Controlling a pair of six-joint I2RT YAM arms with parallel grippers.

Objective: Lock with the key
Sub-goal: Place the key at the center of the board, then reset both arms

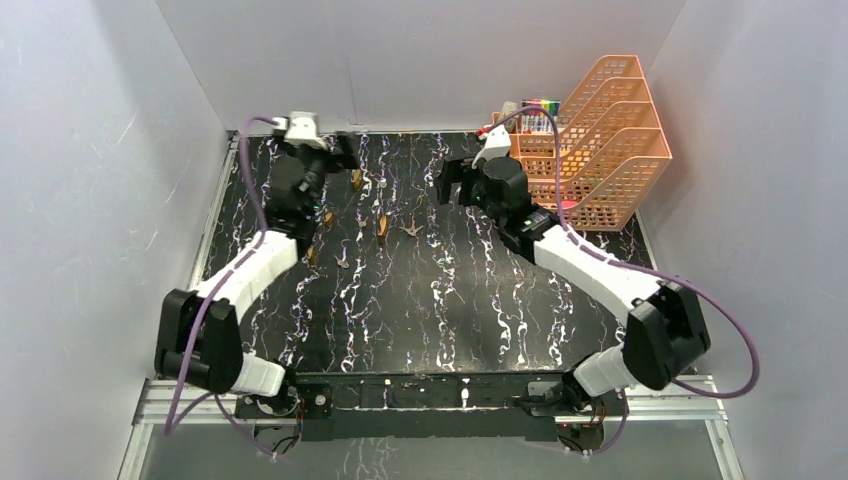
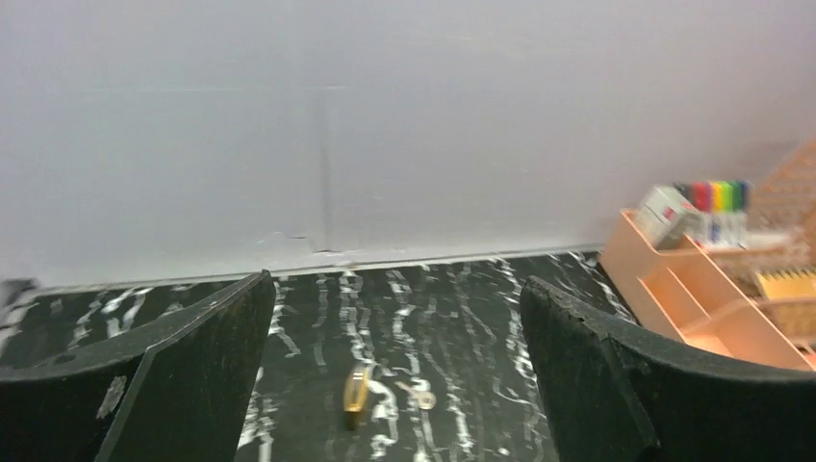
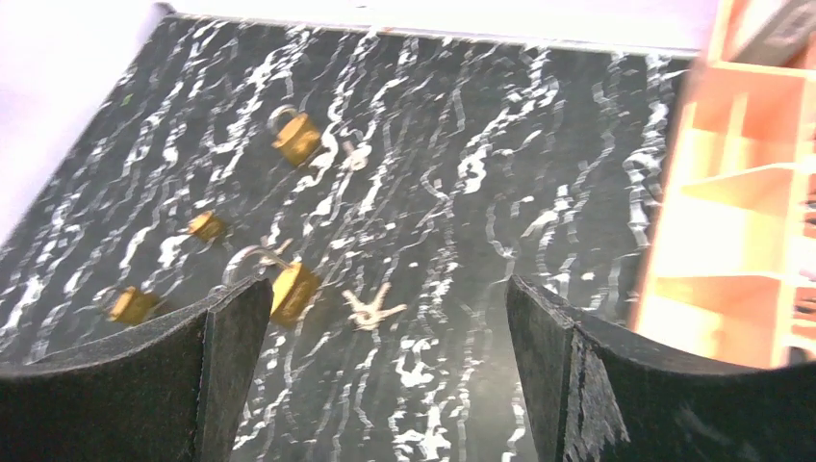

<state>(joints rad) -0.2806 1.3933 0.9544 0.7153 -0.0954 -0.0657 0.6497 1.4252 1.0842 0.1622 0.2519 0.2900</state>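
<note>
Padlock, keys ahead of right tool

Two black fingers are seen spread wide apart, with nothing held between them. On the black marbled worktop, a bunch of keys is seen just beside the nearer padlock. A farther padlock and two blurred brass pieces are scattered leftward. An orange rack is placed at right.

Count: four small brass padlocks, four silver key sets, one orange plastic mesh tiered file tray, one pack of coloured marker pens, one black white-veined table top.
</note>
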